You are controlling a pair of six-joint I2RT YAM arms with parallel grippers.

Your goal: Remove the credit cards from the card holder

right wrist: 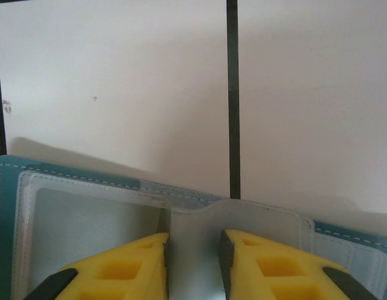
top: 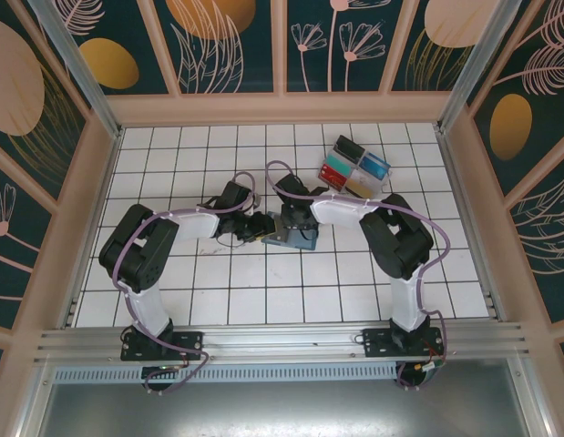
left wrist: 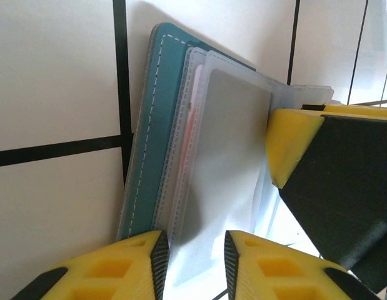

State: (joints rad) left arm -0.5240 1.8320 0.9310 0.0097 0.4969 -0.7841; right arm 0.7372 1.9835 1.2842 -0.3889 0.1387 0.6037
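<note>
At centre of the top view, the holder (top: 298, 238) lies open on the counter (top: 218, 300), with both hands over it. Extraction is judged barely begun, as no card is seen out. The left hand (left wrist: 196, 265) is narrowly parted about a pale sleeve (left wrist: 234, 162), and the right hand (right wrist: 194, 265) about a clear flap (right wrist: 243, 215). Whether either grips cannot be told. Next, the holder must be pinned and a card slid along its slot. Teal, white-stitched covers and fanned frosted sleeves are seen, with a pink card edge (left wrist: 189, 128) showing.
</note>
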